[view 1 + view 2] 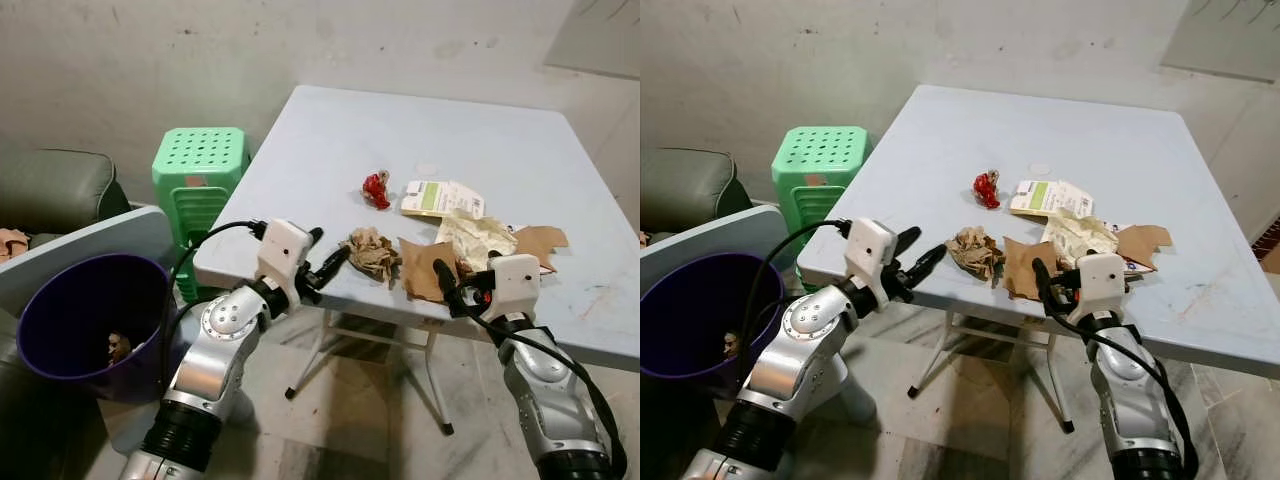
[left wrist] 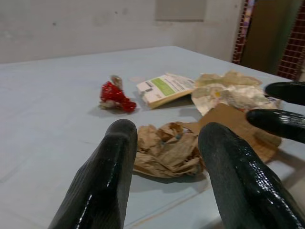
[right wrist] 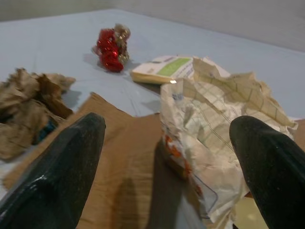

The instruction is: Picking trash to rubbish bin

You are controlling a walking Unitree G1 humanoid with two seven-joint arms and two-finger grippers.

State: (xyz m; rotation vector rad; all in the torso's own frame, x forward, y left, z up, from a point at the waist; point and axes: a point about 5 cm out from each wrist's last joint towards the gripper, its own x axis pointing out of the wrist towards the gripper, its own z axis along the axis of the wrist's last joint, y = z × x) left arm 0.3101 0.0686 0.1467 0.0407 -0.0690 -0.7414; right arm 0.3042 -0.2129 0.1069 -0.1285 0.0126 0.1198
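Note:
A crumpled brown paper ball [image 1: 372,254] lies near the table's front edge. My left gripper [image 1: 330,248] is open just short of it, and the ball shows between the fingers [image 2: 109,167] in the left wrist view. A flat brown paper [image 1: 425,270] and a crumpled white wrapper [image 1: 475,238] lie to the right of the ball. My right gripper [image 1: 462,285] stands open at the table edge, facing those two. A red wrapper [image 1: 377,188] and a green-and-white packet [image 1: 440,197] lie farther back. The purple rubbish bin [image 1: 60,300] stands on the floor at the left.
The light blue folding table [image 1: 450,130] fills the middle, with a wall behind it. A green plastic stool [image 1: 200,165] stands between table and bin. A grey-green sofa [image 1: 50,185] is at far left. Some trash [image 1: 118,347] lies in the bin's bottom. Another brown scrap [image 1: 540,242] lies at right.

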